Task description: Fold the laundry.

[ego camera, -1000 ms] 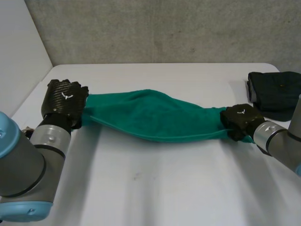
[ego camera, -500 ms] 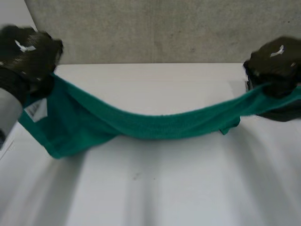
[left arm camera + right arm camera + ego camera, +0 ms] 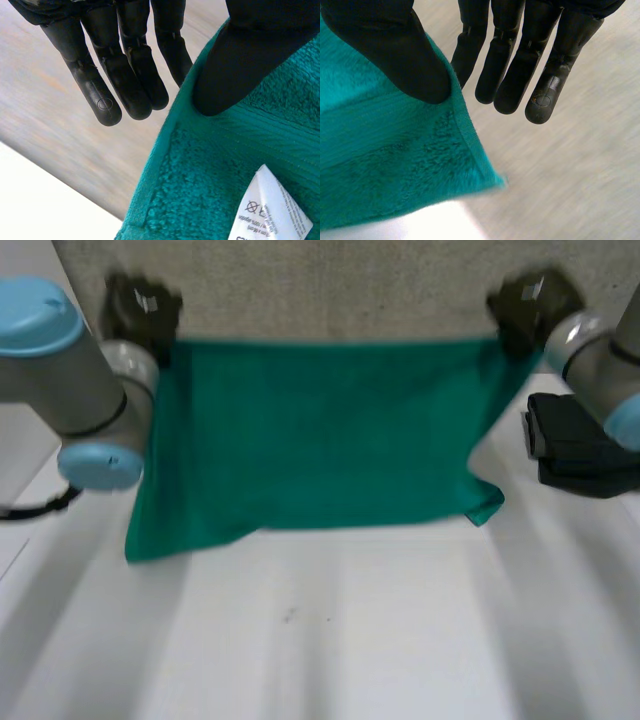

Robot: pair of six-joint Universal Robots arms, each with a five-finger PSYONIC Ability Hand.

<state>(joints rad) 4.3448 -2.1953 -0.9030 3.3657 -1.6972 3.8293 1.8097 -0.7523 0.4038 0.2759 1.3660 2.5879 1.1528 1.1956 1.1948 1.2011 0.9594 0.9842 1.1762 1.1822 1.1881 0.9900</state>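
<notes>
Head view: green towel (image 3: 320,430) hangs spread; L hand (image 3: 140,310) upper left, R hand (image 3: 525,302) upper right, each pinching a corner.

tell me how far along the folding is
Early. A dark garment already lies folded at the right side of the table. In hand: the left hand and right hand each pinch a top corner of the green towel, holding it spread open, its lower edge near the table. No fold in it yet; all the folding remains.
</notes>
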